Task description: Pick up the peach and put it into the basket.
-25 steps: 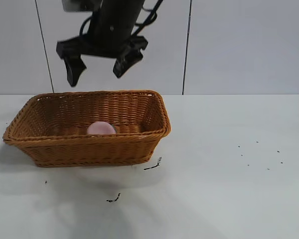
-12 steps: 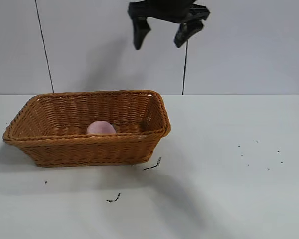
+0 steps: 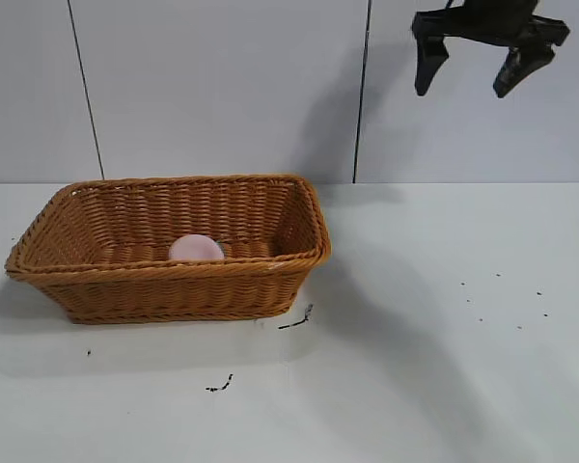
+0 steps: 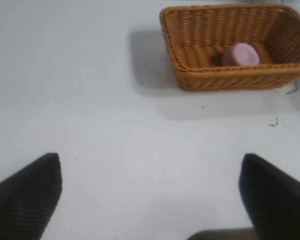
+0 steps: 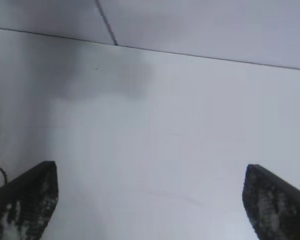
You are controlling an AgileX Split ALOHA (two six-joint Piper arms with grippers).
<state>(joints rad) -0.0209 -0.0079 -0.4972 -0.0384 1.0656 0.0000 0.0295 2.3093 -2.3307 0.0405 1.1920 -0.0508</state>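
Note:
The pale-pink peach [image 3: 195, 248] lies inside the orange-brown wicker basket [image 3: 174, 289], near its front wall. Both also show in the left wrist view, the peach [image 4: 240, 54] in the basket [image 4: 225, 80]. My right gripper [image 3: 463, 87] hangs open and empty high at the upper right, well away from the basket. Its wrist view shows its gripper [image 5: 150, 200] wide open over bare white table. My left gripper [image 4: 150, 200] is open and empty, far from the basket, and out of the exterior view.
Two small black scraps [image 3: 296, 321] [image 3: 220, 386] lie on the white table in front of the basket. Tiny dark specks [image 3: 502, 299] dot the table at the right. A grey panelled wall [image 3: 222, 87] stands behind.
My right gripper has moved from above the basket up and to the right, staying open and empty. The peach has stayed in the basket.

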